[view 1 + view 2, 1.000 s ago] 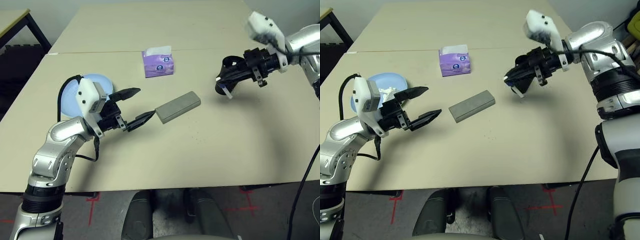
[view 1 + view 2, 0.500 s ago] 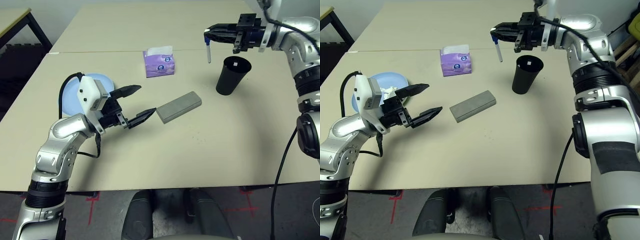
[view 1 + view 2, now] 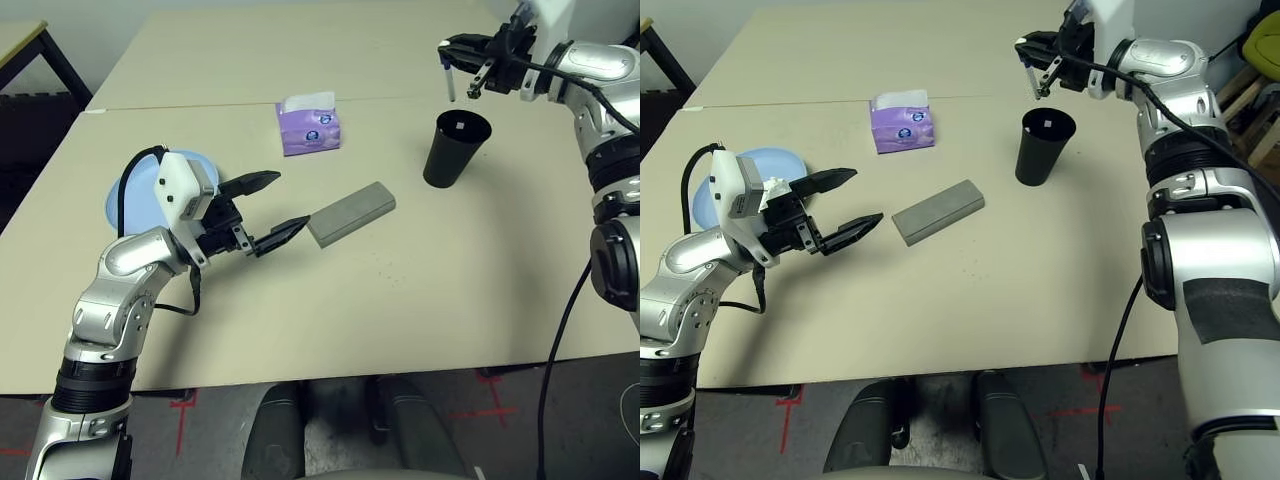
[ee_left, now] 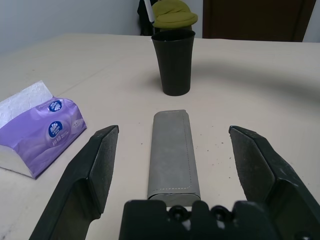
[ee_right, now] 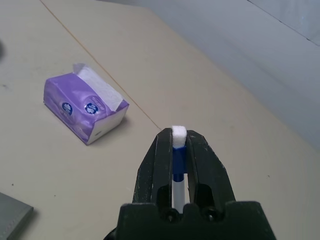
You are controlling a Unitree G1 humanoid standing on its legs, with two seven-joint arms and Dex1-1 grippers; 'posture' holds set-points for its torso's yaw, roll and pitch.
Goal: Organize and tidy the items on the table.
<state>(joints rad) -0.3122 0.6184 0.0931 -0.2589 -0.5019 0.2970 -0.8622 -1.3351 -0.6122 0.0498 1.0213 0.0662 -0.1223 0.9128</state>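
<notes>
The grey glasses case (image 3: 351, 212) lies on the table (image 3: 400, 300), framed by the spread fingers of the left gripper (image 3: 272, 207). Farther off, a white marker pen (image 5: 176, 165) is clamped upright in the right gripper (image 3: 452, 58), just behind the black cup (image 3: 446, 149), where something white is seen. The pen should be centred over the rim before release.
</notes>
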